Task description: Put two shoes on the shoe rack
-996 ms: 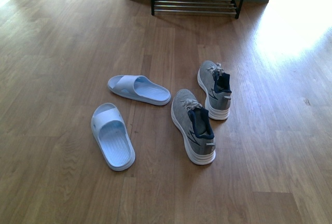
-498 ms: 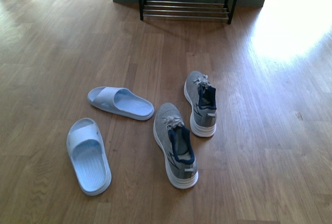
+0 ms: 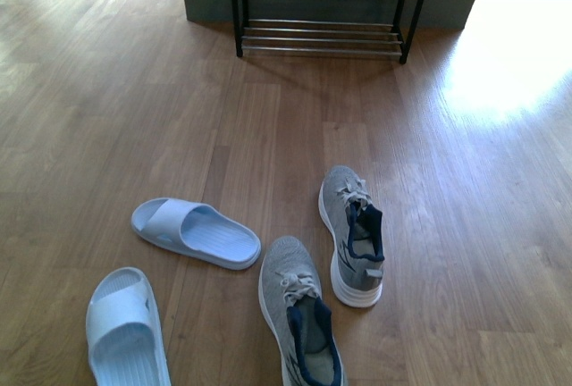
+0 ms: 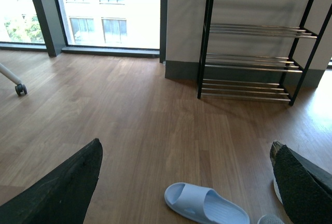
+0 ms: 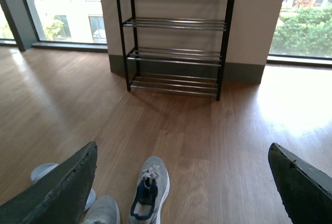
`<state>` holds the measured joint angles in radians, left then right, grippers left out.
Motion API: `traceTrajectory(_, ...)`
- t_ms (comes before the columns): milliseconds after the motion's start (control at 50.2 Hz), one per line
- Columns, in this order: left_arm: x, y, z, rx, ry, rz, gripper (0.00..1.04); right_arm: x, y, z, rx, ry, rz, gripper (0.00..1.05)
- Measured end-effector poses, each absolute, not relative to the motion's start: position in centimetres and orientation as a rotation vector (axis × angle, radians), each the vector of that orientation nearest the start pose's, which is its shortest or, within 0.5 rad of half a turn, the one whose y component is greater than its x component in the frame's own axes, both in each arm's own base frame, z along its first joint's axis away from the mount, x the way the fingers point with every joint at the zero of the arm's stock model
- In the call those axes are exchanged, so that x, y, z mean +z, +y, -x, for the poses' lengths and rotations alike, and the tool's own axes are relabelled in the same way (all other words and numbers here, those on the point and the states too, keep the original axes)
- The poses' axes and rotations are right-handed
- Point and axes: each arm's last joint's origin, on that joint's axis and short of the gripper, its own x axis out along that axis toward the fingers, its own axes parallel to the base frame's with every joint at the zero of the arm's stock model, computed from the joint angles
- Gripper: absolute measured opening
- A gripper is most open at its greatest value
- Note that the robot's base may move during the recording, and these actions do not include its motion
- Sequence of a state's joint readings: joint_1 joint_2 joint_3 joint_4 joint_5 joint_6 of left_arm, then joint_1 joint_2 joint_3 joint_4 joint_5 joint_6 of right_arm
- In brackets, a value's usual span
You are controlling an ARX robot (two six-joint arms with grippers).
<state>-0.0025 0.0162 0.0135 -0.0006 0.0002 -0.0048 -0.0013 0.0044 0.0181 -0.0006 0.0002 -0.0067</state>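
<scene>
Just lining up – both sneakers (image 3: pixel 351 234) on the floor (image 3: pixel 474 225), rack (image 3: pixel 322 11) ahead, left hand (image 4: pixel 185 146) and right hand (image 5: pixel 182 147) spread wide – next, reach down for one.

The front view's bottom edge cuts off the heel of the nearer sneaker (image 3: pixel 299 314); its top edge crops the shoe rack (image 3: pixel 320 36). A finger (image 5: pixel 57 198) of the right gripper (image 5: pixel 181 146) half hides a slipper (image 5: pixel 40 171).
</scene>
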Motion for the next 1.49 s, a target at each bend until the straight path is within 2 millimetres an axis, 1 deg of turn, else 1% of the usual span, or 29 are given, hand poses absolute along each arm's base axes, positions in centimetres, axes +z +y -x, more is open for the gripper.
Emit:
traceTrajectory(558,16.7,0.0,-9.8,-0.003,0.003,0.004,0.95,16.9,0.0,-9.7,-0.002,-0.012,0.007,0.96)
traceTrajectory(578,16.7,0.0,-9.8,-0.003,0.003,0.005,0.95,16.9,0.0,-9.7,0.008,-0.001,-0.005,0.95)
traceTrajectory(637,16.7,0.0,-9.8,-0.002,0.003,0.004,0.95,16.6,0.1,-9.9,0.095,0.167,-0.077,0.95)
traceTrajectory(657,16.7,0.0,-9.8,-0.003,0.003,0.004,0.95,16.5,0.2,-10.3,0.118,0.216,-0.093,0.96)
traceTrajectory(697,16.7,0.0,-9.8,-0.003,0.003,0.005,0.95,16.6,0.2,-11.2,0.121,0.257,-0.099,0.95)
traceTrajectory(757,16.7,0.0,-9.8,-0.003,0.003,0.004,0.95,17.3,0.0,-12.6,0.1,0.262,-0.089,0.96)
traceTrajectory(797,16.7,0.0,-9.8,-0.003,0.003,0.004,0.95,18.1,-0.2,-14.1,0.077,0.256,-0.079,0.96)
traceTrajectory(817,16.7,0.0,-9.8,-0.003,0.003,0.004,0.95,18.2,-0.3,-14.4,0.073,0.254,-0.076,0.95)
traceTrajectory(876,16.7,0.0,-9.8,-0.003,0.003,0.005,0.95,19.3,-0.7,-17.8,0.024,0.245,-0.055,0.95)
traceTrajectory(896,16.7,0.0,-9.8,-0.003,0.003,0.004,0.95,19.5,-0.9,-19.6,0.018,0.25,-0.048,0.95)
traceTrajectory(916,16.7,0.0,-9.8,-0.003,0.003,0.005,0.95,19.5,-1.0,-20.9,0.008,0.257,-0.047,0.95)
traceTrajectory(936,16.7,0.0,-9.8,-0.003,0.003,0.004,0.95,19.2,-1.2,-22.9,-0.008,0.278,-0.045,0.95)
traceTrajectory(956,16.7,0.0,-9.8,-0.003,0.003,0.004,0.95,18.7,-1.3,-24.2,-0.014,0.301,-0.042,0.95)
traceTrajectory(976,16.7,0.0,-9.8,-0.003,0.003,0.004,0.95,17.7,-1.4,-26.0,-0.013,0.35,-0.036,0.95)
traceTrajectory(996,16.7,0.0,-9.8,-0.003,0.003,0.004,0.95,16.8,-1.5,-27.2,-0.021,0.388,-0.036,0.96)
traceTrajectory(1016,16.7,0.0,-9.8,-0.002,0.003,0.004,0.95,15.3,-1.6,-28.7,-0.036,0.442,-0.029,0.95)
traceTrajectory(1036,16.7,0.0,-9.8,-0.003,0.003,0.005,0.95,14.3,-1.6,-29.6,-0.042,0.475,-0.023,0.95)
traceTrajectory(1076,16.7,0.0,-9.8,-0.003,0.003,0.005,0.95,10.7,-1.7,-31.9,-0.028,0.602,-0.036,0.95)
traceTrajectory(1095,16.7,0.0,-9.8,-0.003,0.003,0.004,0.95,9.5,-1.7,-32.4,-0.027,0.638,-0.036,0.95)
traceTrajectory(1115,16.7,0.0,-9.8,-0.003,0.003,0.004,0.95,7.9,-1.6,-33.1,-0.025,0.685,-0.039,0.95)
traceTrajectory(1195,16.7,0.0,-9.8,-0.003,0.003,0.004,0.95,3.8,-1.4,-34.3,-0.01,0.796,-0.045,0.95)
traceTrajectory(1255,16.7,0.0,-9.8,-0.003,0.003,0.005,0.95,1.6,-1.3,-34.8,-0.002,0.846,-0.044,0.95)
traceTrajectory(1374,16.7,0.0,-9.8,-0.003,0.003,0.004,0.95,-1.9,-1.2,-35.7,-0.003,0.933,-0.04,0.95)
traceTrajectory(1494,16.7,0.0,-9.8,-0.003,0.003,0.004,0.95,-5.4,-0.9,-35.3,0.036,1.04,-0.047,0.95)
